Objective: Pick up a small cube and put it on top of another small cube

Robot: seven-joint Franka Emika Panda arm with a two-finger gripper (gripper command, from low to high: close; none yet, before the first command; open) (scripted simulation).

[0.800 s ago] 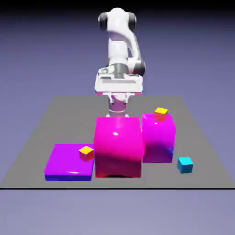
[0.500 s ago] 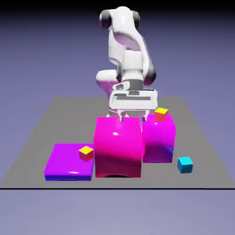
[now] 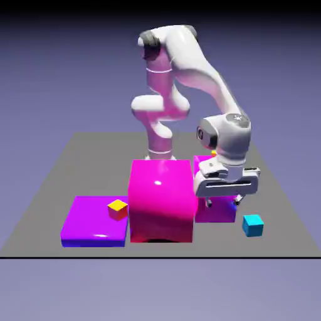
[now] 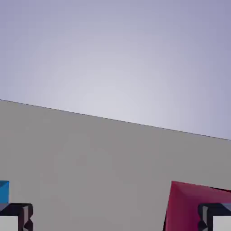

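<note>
The cyan cube (image 3: 253, 225) sits on the grey counter (image 3: 50, 188) near its front edge, toward the exterior view's right. Just above and beside it hangs the tool (image 3: 222, 202), fingers spread wide, gripping nothing. A yellow-topped cube (image 3: 117, 209) rests on the flat purple block (image 3: 88, 222). Behind the tool stands the smaller magenta block (image 3: 160, 199); a second yellow-topped cube (image 3: 214, 152) seems hidden behind the wrist.

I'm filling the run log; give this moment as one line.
phase: approach | gripper: open, empty, above table | cyan cube: on table, untouched | yellow-topped cube: on purple slab
</note>
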